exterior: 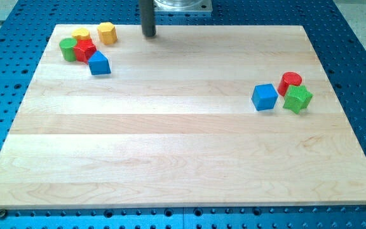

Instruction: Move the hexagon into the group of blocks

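Observation:
A yellow hexagon block point(107, 32) lies near the board's top left, slightly apart from a cluster just to its left. The cluster holds a yellow block point(80, 34), a green cylinder point(68, 49), a red block point(85, 49) and a blue block point(99, 64), all close together. My tip point(149, 34) stands at the view's top edge of the board, a short way to the right of the yellow hexagon and not touching it.
At the view's right stand a blue cube point(264, 97), a red cylinder point(290, 82) and a green star-shaped block point(297, 99), close together. The wooden board point(183, 146) lies on a blue perforated table point(354, 38).

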`<state>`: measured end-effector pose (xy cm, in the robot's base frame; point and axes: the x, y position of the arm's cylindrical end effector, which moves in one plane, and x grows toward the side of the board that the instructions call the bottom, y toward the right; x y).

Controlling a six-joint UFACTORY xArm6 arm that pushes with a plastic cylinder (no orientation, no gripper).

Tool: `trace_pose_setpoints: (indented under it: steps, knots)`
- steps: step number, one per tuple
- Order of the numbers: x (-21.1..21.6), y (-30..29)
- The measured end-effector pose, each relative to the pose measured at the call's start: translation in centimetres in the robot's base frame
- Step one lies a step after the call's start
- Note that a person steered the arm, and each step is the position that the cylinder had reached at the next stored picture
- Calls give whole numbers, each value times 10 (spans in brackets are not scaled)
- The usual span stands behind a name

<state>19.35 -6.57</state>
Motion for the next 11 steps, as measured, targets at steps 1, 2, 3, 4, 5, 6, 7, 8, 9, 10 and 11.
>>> trace_pose_setpoints:
  steps: [1, 2, 3, 4, 5, 6, 7, 8, 9, 10, 11]
  knots:
    - [0, -21]
    - [-1, -64]
    - [1, -76]
    - [15, -78]
    - [33, -78]
    - [24, -75]
    - [23, -84]
    - [31, -94]
    - [40, -98]
    - [41, -101]
    - [-1, -102]
